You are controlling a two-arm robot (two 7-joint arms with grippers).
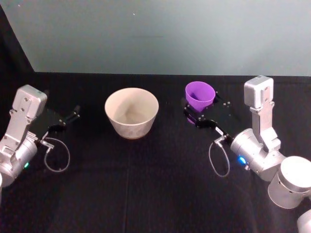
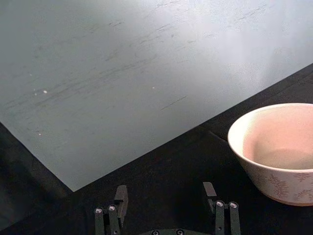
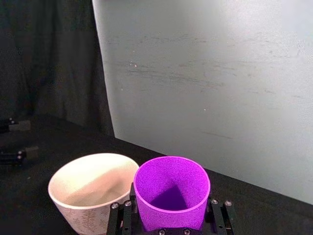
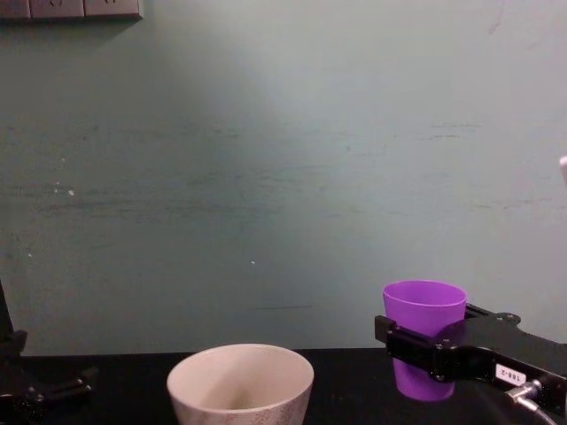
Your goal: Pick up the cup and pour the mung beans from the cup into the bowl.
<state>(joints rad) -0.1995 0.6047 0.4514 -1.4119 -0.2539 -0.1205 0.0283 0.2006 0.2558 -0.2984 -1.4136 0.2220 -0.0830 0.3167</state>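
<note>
The purple cup [image 1: 199,94] stands upright to the right of the bowl, with my right gripper [image 1: 200,106] shut around its lower half. The wrist view shows the cup [image 3: 171,193] between the two fingers [image 3: 218,215]; its inside looks purple and shadowed, and I see no mung beans in it. From the chest, the cup [image 4: 423,310] sits in the black gripper [image 4: 428,350]; whether it touches the table I cannot tell. The cream bowl [image 1: 131,112] rests mid-table, a hand's width from the cup. My left gripper [image 1: 73,115] stays open and holds nothing, left of the bowl [image 2: 281,152].
A black cloth covers the table [image 1: 146,184], and a pale teal wall [image 1: 160,34] rises right behind it. Loose cables loop by each wrist [image 1: 219,160]. The front half of the table holds nothing but my arms.
</note>
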